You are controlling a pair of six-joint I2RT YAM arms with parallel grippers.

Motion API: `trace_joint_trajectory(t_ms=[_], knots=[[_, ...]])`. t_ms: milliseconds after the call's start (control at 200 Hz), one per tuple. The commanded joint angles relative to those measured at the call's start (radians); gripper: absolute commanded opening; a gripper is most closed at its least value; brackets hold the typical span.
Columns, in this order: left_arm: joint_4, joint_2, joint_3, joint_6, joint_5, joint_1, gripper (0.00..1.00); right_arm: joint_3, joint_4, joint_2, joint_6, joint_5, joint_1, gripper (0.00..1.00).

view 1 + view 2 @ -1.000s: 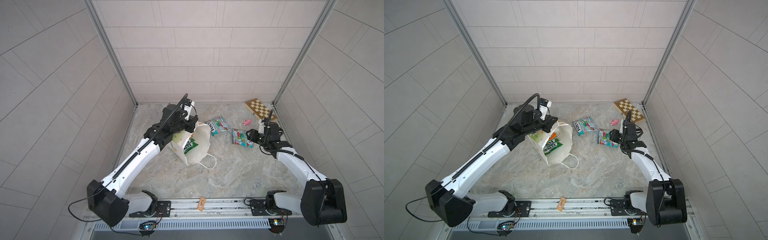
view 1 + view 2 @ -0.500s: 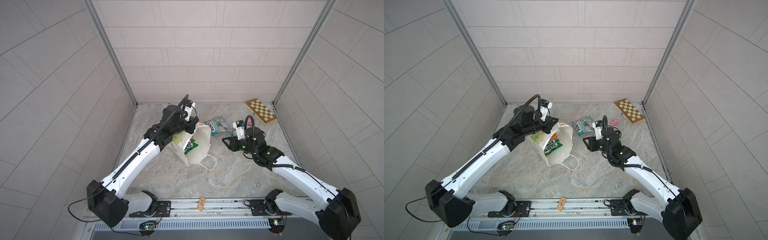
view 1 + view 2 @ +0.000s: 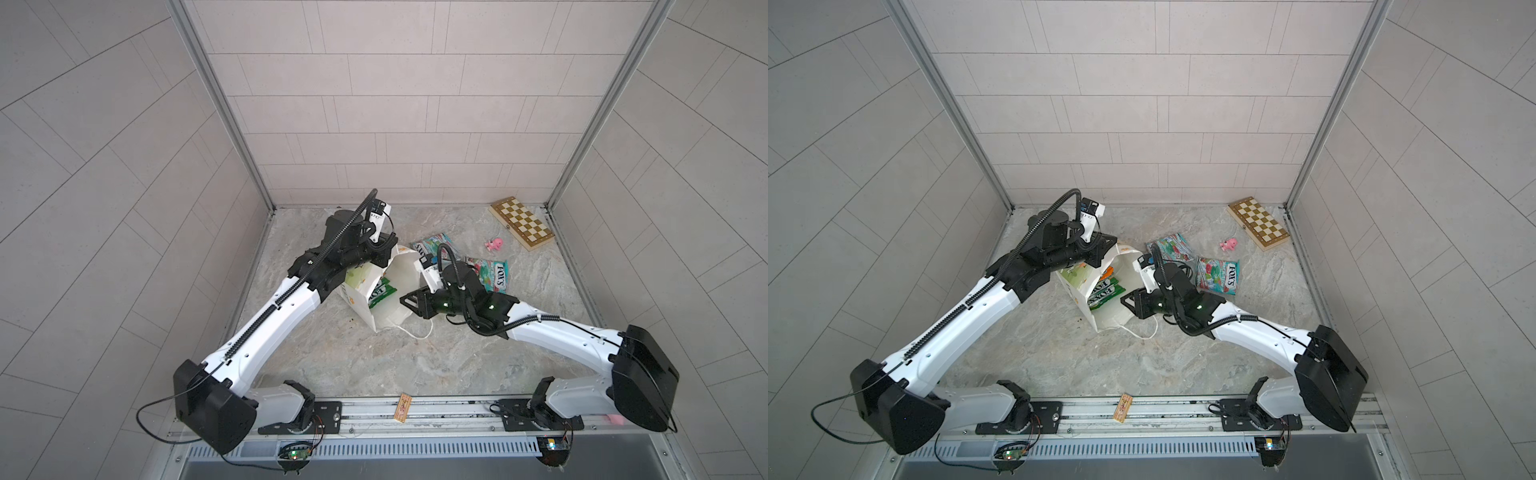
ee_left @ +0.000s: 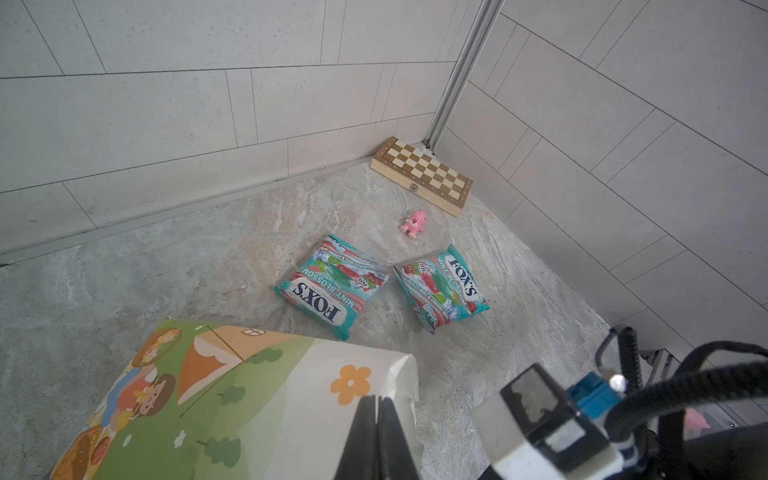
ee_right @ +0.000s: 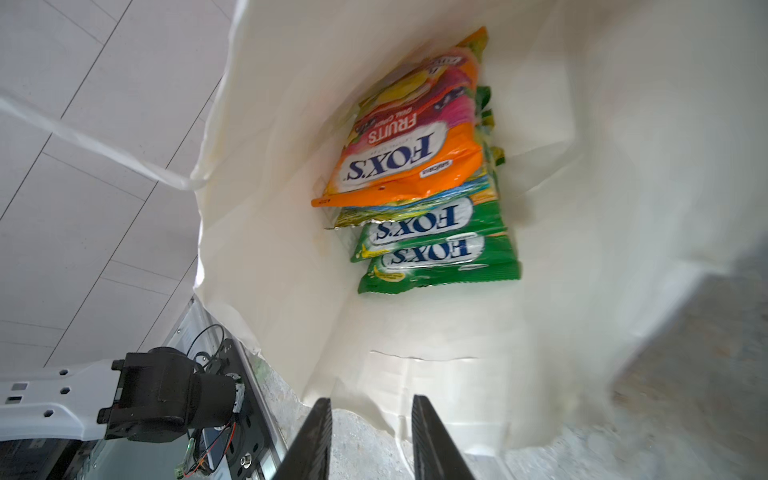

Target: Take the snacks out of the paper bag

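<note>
The white paper bag (image 3: 397,313) (image 3: 1115,311) lies tilted on the stone floor, its mouth facing right. My left gripper (image 4: 377,401) (image 3: 390,250) is shut on the paper bag's upper rim, beside the orange flower print (image 4: 351,384). At the bag's mouth my right gripper (image 5: 372,400) (image 3: 405,300) (image 3: 1125,300) is open with nothing between its fingers. Inside the bag (image 5: 602,187) lie an orange-pink packet (image 5: 411,162), a yellow-green one (image 5: 415,218) and a green one (image 5: 436,266), stacked. Two teal-red packets (image 3: 432,245) (image 3: 492,274) (image 4: 332,291) (image 4: 442,286) lie on the floor outside.
A checkered wooden board (image 3: 521,228) (image 4: 422,174) sits in the far right corner, with a small pink toy (image 3: 494,244) (image 4: 413,222) near it. One cord handle (image 3: 417,332) trails on the floor in front of the bag. A small tag (image 3: 402,409) rests on the front rail.
My right arm has swung left from the teal-red packet on the floor to the bag's mouth, and its jaws have narrowed. The left gripper has kept its hold on the rim.
</note>
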Motion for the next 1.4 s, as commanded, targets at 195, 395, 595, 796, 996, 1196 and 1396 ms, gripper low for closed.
trace_joint_trajectory(t_ms=[195, 395, 595, 796, 996, 1196, 1396], knots=[[0.023, -0.021, -0.005, -0.004, -0.004, -0.004, 0.0, 0.063, 0.138, 0.159, 0.141, 0.034, 0.048, 0.31], [0.023, -0.022, -0.005, -0.004, -0.007, -0.004, 0.0, 0.108, 0.162, 0.247, 0.185, 0.068, 0.057, 0.3], [0.025, -0.025, -0.006, -0.006, -0.003, -0.006, 0.0, 0.155, 0.225, 0.333, 0.264, 0.093, 0.057, 0.29], [0.026, -0.024, -0.006, -0.006, -0.002, -0.006, 0.0, 0.191, 0.312, 0.408, 0.382, 0.143, 0.063, 0.29], [0.027, -0.026, -0.008, -0.006, 0.002, -0.007, 0.0, 0.188, 0.381, 0.431, 0.49, 0.238, 0.065, 0.29], [0.028, -0.024, -0.007, -0.006, 0.001, -0.007, 0.0, 0.191, 0.41, 0.437, 0.516, 0.266, 0.066, 0.3], [0.028, -0.026, -0.009, -0.007, -0.001, -0.007, 0.0, 0.214, 0.373, 0.457, 0.54, 0.31, 0.065, 0.34]])
